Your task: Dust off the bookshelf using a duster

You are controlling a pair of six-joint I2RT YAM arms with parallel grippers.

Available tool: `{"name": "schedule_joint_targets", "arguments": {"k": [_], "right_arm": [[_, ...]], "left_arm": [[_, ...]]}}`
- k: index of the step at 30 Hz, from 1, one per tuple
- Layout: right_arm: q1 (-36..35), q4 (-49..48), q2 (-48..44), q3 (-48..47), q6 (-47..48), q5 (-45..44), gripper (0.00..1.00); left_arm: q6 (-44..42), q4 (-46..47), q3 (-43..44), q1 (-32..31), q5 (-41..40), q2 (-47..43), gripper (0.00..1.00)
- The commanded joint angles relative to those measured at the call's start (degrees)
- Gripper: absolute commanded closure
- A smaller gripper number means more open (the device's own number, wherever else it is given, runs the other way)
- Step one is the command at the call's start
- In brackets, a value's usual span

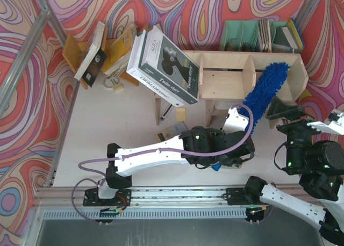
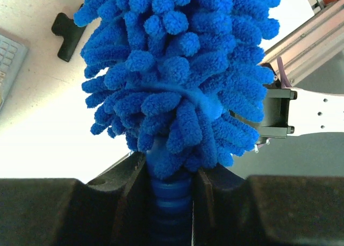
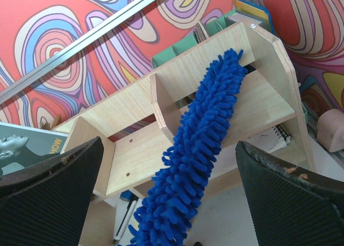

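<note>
Jaws on your left arm [image 1: 161,149] are shut tight on the duster [image 1: 266,93], right on the ribbed blue handle [image 2: 169,203] just below the fluffy head. In the left wrist view the shaggy strands [image 2: 177,79] fill most of the frame, with pale bench [image 2: 43,128] off to the side.

From above, the duster slants up and to the right from that grip. Its head lies across the front of the bookshelf [image 1: 226,82], and its tip is up at the right-hand compartment near the top board. The right wrist view shows the same thing: the blue head [image 3: 199,149] crosses the plywood shelf [image 3: 134,149] diagonally and the tip touches the upper edge by the right side panel.

Your right arm [image 1: 312,160] sits off to the right of the duster. Its jaws are spread wide with nothing in them, and they point at the bookshelf. Both black fingers [image 3: 48,192] frame the shot, well apart from each other.

Other stuff: a big grey book [image 1: 164,66] leans on the left end of the bookshelf, a green organizer [image 1: 242,36] with books in it stands behind, and an orange stand [image 1: 72,52] with more books is over at the far left. The bookshelf itself stands on the bench [image 1: 118,122].
</note>
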State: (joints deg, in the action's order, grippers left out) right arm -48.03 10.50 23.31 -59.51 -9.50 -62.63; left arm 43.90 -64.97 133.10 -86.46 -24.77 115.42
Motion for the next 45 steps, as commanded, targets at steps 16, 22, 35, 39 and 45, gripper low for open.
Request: {"name": "schedule_joint_targets", "arguments": {"k": [16, 22, 35, 39, 45], "right_arm": [[0.0, 5.76, -0.19, -3.7, -6.54, 2.34, 0.01], [-0.03, 9.3, 1.35, -6.79, -8.61, 2.96, 0.01], [-0.02, 8.36, 2.24, -5.69, -7.46, 4.06, 0.01], [-0.02, 5.76, 3.87, -1.45, -4.85, 2.89, 0.01], [-0.04, 7.73, 10.76, 0.02, -5.74, 1.31, 0.01]], "left_arm": [[-7.83, 15.26, -11.85, -1.11, 2.2, -12.77, 1.0], [-9.99, 16.26, -13.88, -1.26, -4.45, -18.44, 1.0], [-10.97, 8.37, -15.22, -0.6, -19.88, -26.43, 1.0], [-10.77, 7.9, -18.12, -0.56, -23.02, -31.51, 1.0], [-12.34, 9.71, -21.6, -0.52, -21.76, -36.91, 1.0]]}}
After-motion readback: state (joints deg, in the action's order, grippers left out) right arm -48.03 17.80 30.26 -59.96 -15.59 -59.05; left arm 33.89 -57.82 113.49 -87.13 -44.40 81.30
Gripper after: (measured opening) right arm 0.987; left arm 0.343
